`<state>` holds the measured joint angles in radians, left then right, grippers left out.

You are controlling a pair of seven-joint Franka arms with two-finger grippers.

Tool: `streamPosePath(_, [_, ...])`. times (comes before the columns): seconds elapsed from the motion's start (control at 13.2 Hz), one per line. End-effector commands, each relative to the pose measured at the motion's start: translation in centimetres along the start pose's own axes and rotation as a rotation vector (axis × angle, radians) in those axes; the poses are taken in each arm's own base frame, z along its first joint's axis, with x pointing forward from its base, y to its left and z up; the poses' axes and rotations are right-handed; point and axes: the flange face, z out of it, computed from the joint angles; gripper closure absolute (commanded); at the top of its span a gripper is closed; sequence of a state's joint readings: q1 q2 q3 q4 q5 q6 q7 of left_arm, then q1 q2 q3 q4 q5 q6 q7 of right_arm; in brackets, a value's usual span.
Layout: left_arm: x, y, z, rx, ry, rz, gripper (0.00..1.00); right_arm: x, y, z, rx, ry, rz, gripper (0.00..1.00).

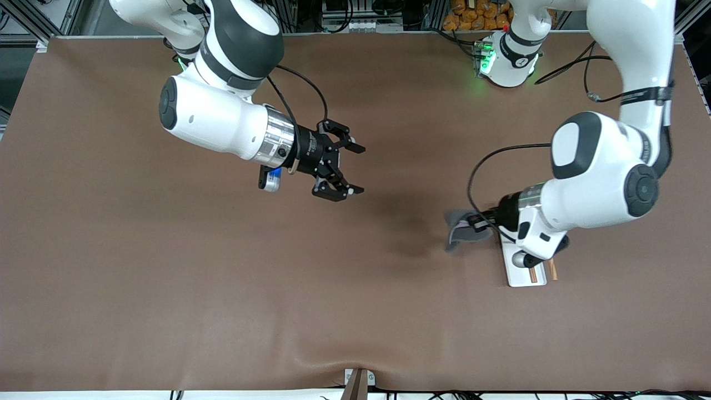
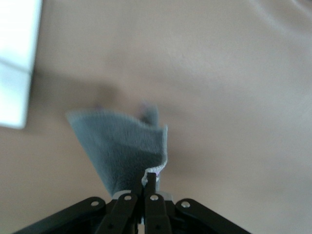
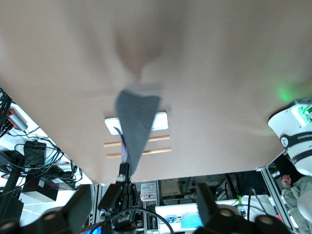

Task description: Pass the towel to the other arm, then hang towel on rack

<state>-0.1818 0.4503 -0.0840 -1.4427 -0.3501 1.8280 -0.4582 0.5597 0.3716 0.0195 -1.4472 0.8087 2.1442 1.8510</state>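
While clamped in the left gripper [image 1: 482, 220] beside the rack [image 1: 522, 272], towel [image 1: 464, 230] dangling (purple reverse showing), right gripper [image 1: 351, 169] jaws released, over bare desk [image 1: 166, 278].

Wide bare surface [image 1: 222, 289] toward six o'clock; rack [image 1: 522, 272] crowded by left gripper [image 1: 477, 220] and hanging towel [image 1: 464, 230].

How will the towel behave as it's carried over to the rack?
Probably floppy: the towel droops in folds from the left gripper, pinched by one corner. Likely light, so it may swing. The rack looks small and could shift if the cloth drags.
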Motion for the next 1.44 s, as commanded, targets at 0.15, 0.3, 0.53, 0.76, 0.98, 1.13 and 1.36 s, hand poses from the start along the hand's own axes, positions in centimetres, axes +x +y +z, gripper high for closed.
streamPosePath(0.15, [0.5,-2.3,-1.5,0.133,0.036,0.351,1.0,0.6,-0.6,-4.6,-0.033,0.051,-0.117,0.0])
streamPosePath(0.3, [0.9,-2.8,-1.7,0.176,0.041,0.479,1.0,1.2,-1.5,-8.0,-0.073,0.054,-0.182,0.0])
streamPosePath(0.53, [2.7,-5.4,-2.2,0.173,0.034,0.633,1.0,3.0,-1.5,-11.1,-0.153,0.157,-0.356,0.0])
streamPosePath(0.76, [2.9,-4.9,-1.0,0.177,0.025,0.75,1.0,3.8,-1.1,-14.6,-0.174,0.223,-0.538,0.0])
streamPosePath(0.98, [3.3,-5.9,-0.9,0.179,0.023,0.744,1.0,5.7,-0.7,-16.2,-0.277,0.301,-0.755,0.0])
streamPosePath(1.13, [4.5,-9.3,-1.5,0.175,0.013,0.718,1.0,7.5,-1.1,-18.2,-0.311,0.3,-0.829,0.0])
streamPosePath(1.36, [5.7,-13.2,-1.8,0.168,-0.005,0.689,1.0,9.1,-0.6,-21.5,-0.403,0.503,-1.0,0.0])
